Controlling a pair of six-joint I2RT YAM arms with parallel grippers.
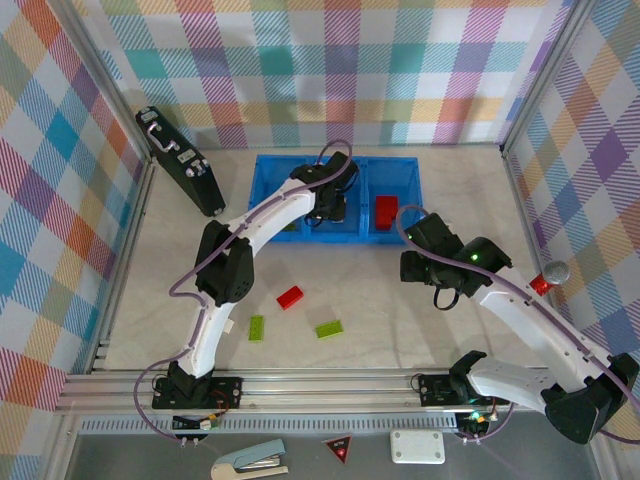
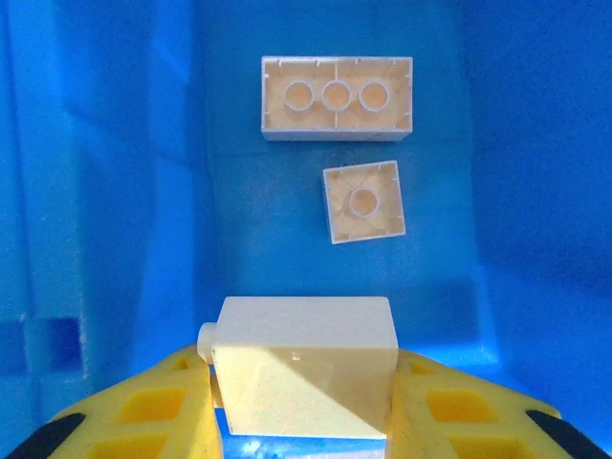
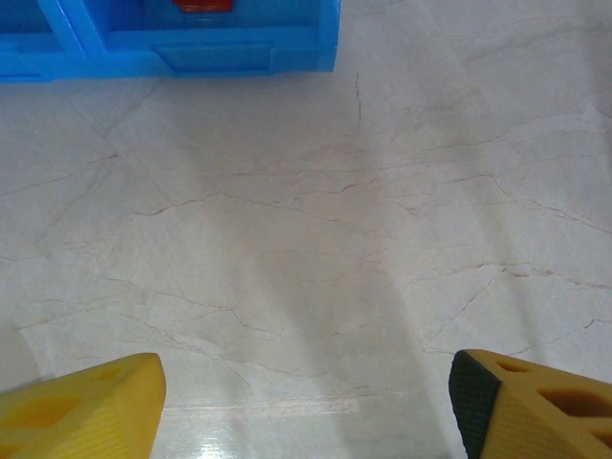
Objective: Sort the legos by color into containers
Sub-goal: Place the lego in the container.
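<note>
Your left gripper (image 2: 301,406) is clamped on a cream brick (image 2: 304,359) over the blue tray's (image 1: 400,165) middle compartment. A long cream brick (image 2: 337,98) and a square cream brick (image 2: 363,201) are already in there. Two sorted red bricks are in the right compartment. Right gripper (image 3: 306,392) is wide and empty. To do, on the table (image 1: 400,320): loose red brick (image 1: 290,296), two green bricks (image 1: 257,327) (image 1: 329,328), a cream brick.

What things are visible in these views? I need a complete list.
tray: one, blue, far middle of table
cream bricks: four; two upside down in tray, one gripped, one loose on table
red bricks: three; two in right compartment, one loose on table
lime green bricks: at least three; two loose on table, the rest in left compartment
black case: one, far left
stapler, red triangle sticker, white block: one each, near ledge
left gripper: yellow, shut on a cream brick
right gripper: yellow, open over bare table
</note>
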